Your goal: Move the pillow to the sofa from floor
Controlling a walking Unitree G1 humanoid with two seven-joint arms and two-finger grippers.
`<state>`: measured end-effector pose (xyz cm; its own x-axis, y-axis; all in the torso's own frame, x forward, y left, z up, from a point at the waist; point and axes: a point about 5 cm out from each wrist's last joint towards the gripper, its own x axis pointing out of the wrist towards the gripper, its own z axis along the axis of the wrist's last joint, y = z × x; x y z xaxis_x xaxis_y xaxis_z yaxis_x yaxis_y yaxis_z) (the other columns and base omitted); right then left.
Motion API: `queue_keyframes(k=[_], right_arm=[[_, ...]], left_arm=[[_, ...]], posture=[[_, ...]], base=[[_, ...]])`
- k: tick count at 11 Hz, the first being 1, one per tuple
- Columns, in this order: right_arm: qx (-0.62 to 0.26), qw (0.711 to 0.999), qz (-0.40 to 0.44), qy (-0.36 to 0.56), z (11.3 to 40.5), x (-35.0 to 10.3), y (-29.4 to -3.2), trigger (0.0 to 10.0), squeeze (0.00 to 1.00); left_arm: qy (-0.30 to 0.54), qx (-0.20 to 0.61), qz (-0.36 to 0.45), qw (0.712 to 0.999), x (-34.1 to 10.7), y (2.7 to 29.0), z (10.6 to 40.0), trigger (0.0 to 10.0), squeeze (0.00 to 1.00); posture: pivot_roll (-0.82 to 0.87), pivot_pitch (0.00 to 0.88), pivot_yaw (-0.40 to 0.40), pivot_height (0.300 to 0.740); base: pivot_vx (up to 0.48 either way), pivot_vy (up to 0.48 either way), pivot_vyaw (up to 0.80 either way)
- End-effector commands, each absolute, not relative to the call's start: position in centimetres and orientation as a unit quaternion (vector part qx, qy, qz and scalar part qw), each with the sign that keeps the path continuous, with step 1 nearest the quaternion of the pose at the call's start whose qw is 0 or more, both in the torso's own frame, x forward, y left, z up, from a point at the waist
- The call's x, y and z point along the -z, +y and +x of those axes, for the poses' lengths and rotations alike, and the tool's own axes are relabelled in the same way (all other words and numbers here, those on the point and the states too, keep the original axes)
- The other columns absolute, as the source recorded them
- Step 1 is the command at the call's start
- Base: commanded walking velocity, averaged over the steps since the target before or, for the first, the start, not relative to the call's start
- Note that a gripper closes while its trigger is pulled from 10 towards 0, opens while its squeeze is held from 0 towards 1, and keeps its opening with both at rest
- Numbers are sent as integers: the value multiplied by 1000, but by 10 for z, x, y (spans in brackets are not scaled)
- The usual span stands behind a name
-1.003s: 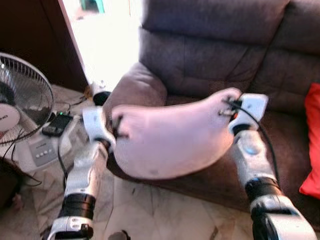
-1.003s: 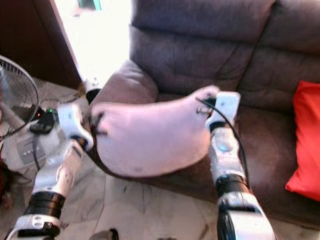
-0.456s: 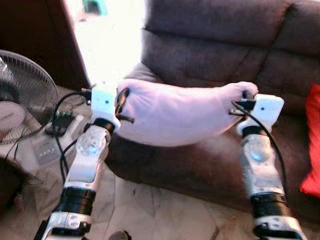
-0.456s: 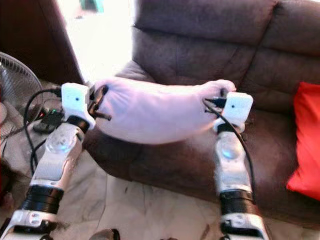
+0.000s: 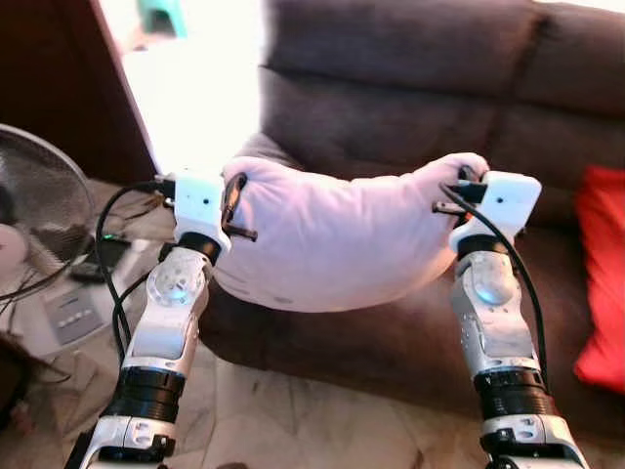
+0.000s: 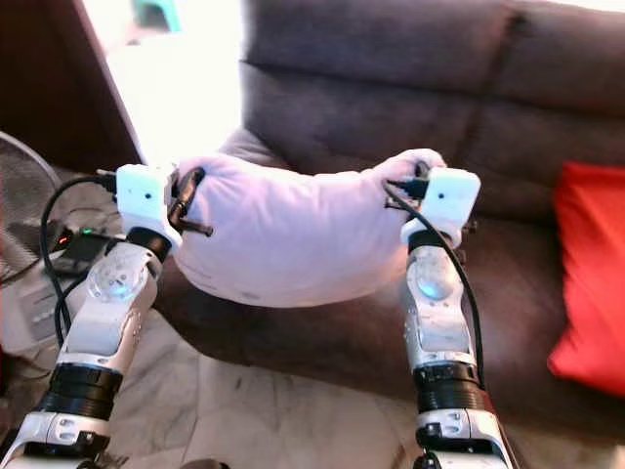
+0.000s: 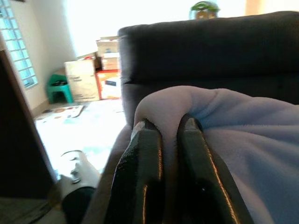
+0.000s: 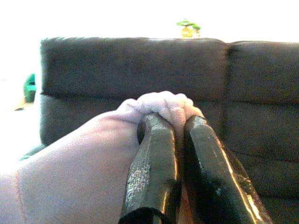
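A pale pink pillow (image 5: 337,239) hangs between my two arms, in the air in front of the dark brown sofa (image 5: 410,107), over its left armrest and seat front. My left gripper (image 5: 234,200) is shut on the pillow's left corner; its fingers (image 7: 145,158) pinch a fold of the fabric. At the other end my right gripper (image 5: 459,191) is shut on the right corner, whose bunched cloth pokes out between the fingers (image 8: 156,154). The pillow sags in the middle.
A red cushion (image 5: 601,278) lies at the right end of the sofa seat. A standing fan (image 5: 34,230) with cables and a power strip is on the floor at the left. Marble floor runs below, and boxes (image 7: 93,74) stand beyond the sofa.
Both arms have carried the pillow up and forward toward the sofa. A second ago it hung lower and nearer me; now it stays raised.
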<state>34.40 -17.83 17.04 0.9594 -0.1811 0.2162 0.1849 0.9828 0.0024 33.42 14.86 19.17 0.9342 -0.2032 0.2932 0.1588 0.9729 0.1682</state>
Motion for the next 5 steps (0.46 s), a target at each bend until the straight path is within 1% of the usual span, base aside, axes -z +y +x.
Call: queue_keyframes(k=[1, 3, 4, 5], right_arm=[[76, 986, -16, -146, 345, -191, -171, 10000, 0], [82, 986, -17, -141, 347, -193, -174, 10000, 0], [76, 987, -2, -140, 347, -192, -172, 10000, 0], [67, 986, -14, -149, 346, -194, -169, 10000, 0]], left_arm=[[-193, 92, 77, 974, -205, 148, 332, 10000, 0], [-194, 94, 75, 974, -205, 146, 333, 10000, 0], [-195, 97, 74, 973, -205, 145, 333, 10000, 0], [-196, 101, 76, 972, -206, 143, 333, 10000, 0]], posture=[[83, 40, -60, 740], [81, 29, -64, 740], [82, 27, -64, 740], [83, 27, -65, 740]], base=[[322, 0, 0], [330, 0, 0], [337, 0, -800], [334, 0, 0]])
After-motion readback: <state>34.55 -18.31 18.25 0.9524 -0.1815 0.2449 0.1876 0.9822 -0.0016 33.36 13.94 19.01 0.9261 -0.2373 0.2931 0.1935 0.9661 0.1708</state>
